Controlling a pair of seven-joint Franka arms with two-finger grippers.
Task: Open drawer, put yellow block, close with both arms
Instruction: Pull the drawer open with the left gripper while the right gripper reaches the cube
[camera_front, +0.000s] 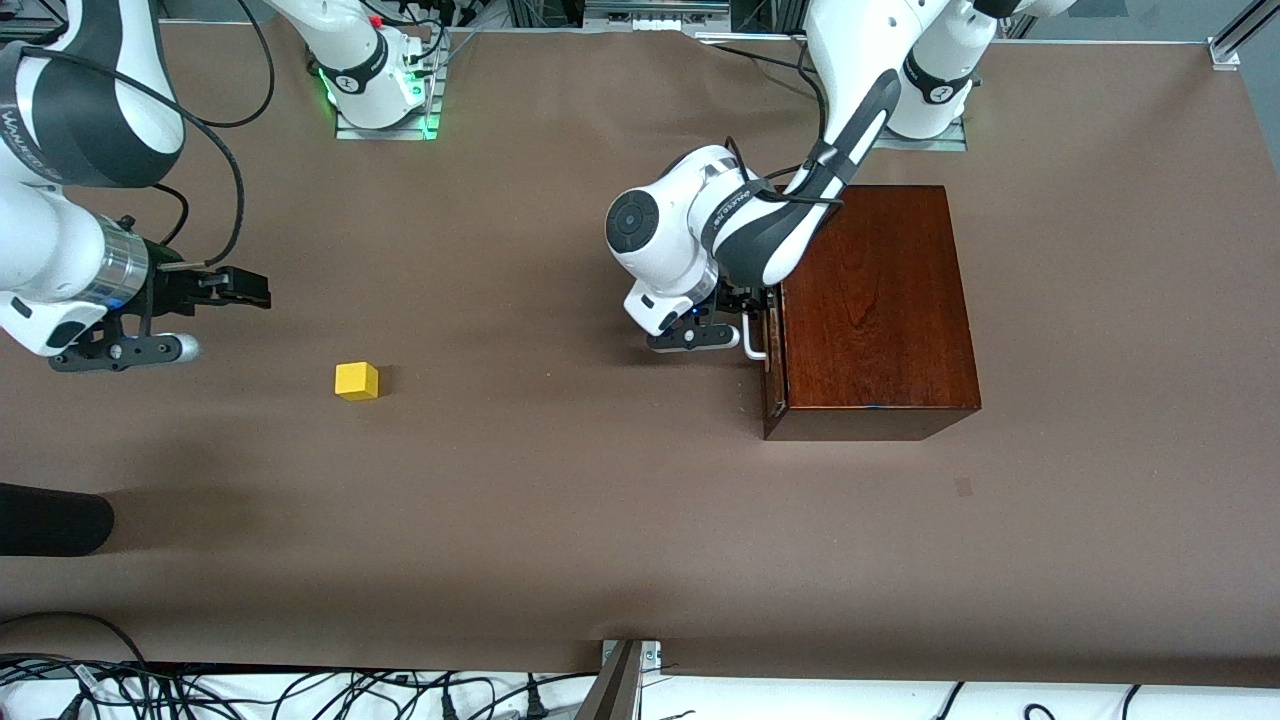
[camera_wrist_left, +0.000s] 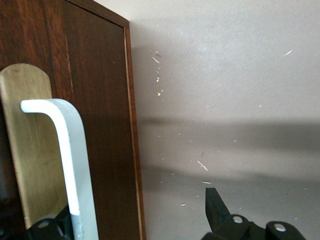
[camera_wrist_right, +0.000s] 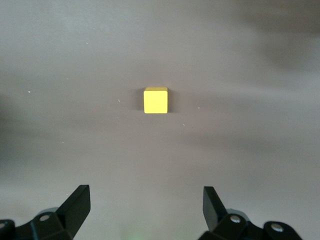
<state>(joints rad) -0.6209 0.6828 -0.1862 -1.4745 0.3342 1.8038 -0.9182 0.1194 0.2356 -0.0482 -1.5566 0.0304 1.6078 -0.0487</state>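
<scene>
The dark mahogany box (camera_front: 880, 290) stands toward the left arm's end of the table. Its drawer (camera_front: 773, 375) looks shut, and the white handle (camera_front: 753, 338) faces the table's middle. My left gripper (camera_front: 738, 308) is at the handle. In the left wrist view it (camera_wrist_left: 135, 212) is open, with the white bar (camera_wrist_left: 75, 160) between its fingers, close to one of them, against the drawer front (camera_wrist_left: 100, 100). The yellow block (camera_front: 357, 381) lies on the table toward the right arm's end. My right gripper (camera_front: 248, 290) is open and empty above the table. It (camera_wrist_right: 145, 205) is aimed at the block (camera_wrist_right: 155, 100).
A dark rounded object (camera_front: 50, 520) lies at the table's edge near the front camera, at the right arm's end. Cables (camera_front: 300, 690) and a metal bracket (camera_front: 625, 675) run along the near edge. Bare brown tabletop (camera_front: 560, 450) lies between block and box.
</scene>
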